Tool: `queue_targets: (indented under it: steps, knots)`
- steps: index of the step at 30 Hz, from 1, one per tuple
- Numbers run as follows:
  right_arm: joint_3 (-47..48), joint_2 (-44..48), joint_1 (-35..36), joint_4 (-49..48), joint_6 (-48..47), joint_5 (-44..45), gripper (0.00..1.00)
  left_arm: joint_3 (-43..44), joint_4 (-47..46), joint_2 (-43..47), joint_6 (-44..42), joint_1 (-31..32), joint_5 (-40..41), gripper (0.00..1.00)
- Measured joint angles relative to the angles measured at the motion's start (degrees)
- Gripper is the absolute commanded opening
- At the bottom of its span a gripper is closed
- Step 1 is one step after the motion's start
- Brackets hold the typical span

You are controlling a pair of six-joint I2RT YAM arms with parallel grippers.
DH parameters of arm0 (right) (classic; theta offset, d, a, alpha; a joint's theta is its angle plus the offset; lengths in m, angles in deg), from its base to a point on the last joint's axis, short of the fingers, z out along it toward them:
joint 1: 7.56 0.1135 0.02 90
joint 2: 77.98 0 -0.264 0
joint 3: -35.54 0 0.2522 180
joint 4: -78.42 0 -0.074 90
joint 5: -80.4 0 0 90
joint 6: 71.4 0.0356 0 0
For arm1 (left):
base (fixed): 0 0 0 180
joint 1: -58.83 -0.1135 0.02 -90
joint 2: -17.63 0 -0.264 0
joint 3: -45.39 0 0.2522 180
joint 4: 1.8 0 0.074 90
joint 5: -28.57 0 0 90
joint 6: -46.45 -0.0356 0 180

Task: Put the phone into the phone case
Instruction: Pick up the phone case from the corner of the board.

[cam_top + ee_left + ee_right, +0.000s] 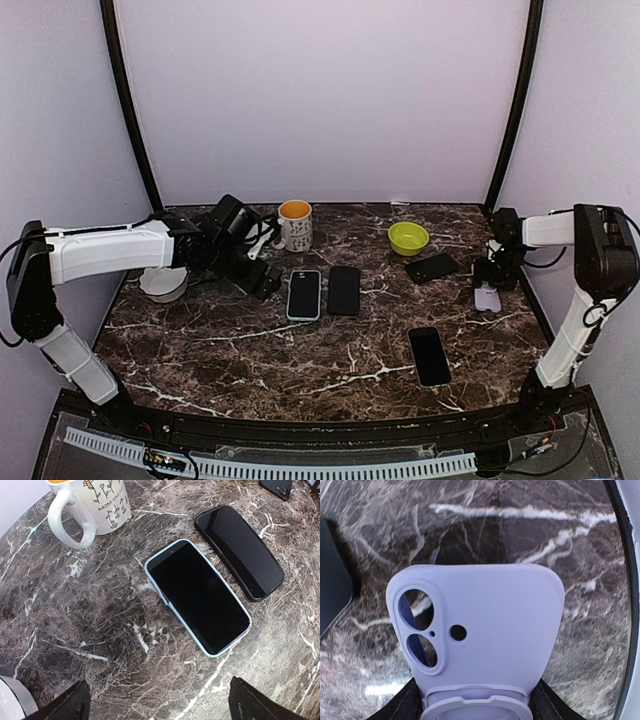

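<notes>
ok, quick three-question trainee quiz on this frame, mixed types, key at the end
1. True or false: the left jaws stand open with nothing between them.
2. The case between the right jaws is: A black, B lavender, C green.
3. Which vessel on the table shows an orange inside?

Key: 1 true; 2 B; 3 the mug.

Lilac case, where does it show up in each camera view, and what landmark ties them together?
Top external: lilac case, far right of the table.
Left wrist: not in it.
Right wrist: lilac case fills the centre.
Shared landmark: black phone, left of the case.
</notes>
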Motion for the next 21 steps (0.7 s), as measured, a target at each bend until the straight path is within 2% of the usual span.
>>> queue_targets:
  steps: [5, 14, 19, 21]
  knots:
    - [-1.9, 4.4, 1.5, 2.5, 0.0, -1.6, 0.47, -2.5, -1.6, 2.1, -0.7, 0.0, -2.4, 0.99]
    - [-1.8, 15.9, 8.4, 5.8, -1.8, -5.5, 0.42, -5.6, -7.2, 8.4, -1.4, 0.0, -8.9, 0.99]
    - [-0.5, 24.3, 13.2, 7.4, -2.1, -9.7, 0.37, -7.5, -10.3, 10.8, -1.9, -0.2, -12.6, 0.99]
    - [0.8, 26.9, 17.1, 7.2, -2.1, -11.3, 0.37, -8.8, -11.8, 12.2, -2.2, -0.2, -14.5, 0.99]
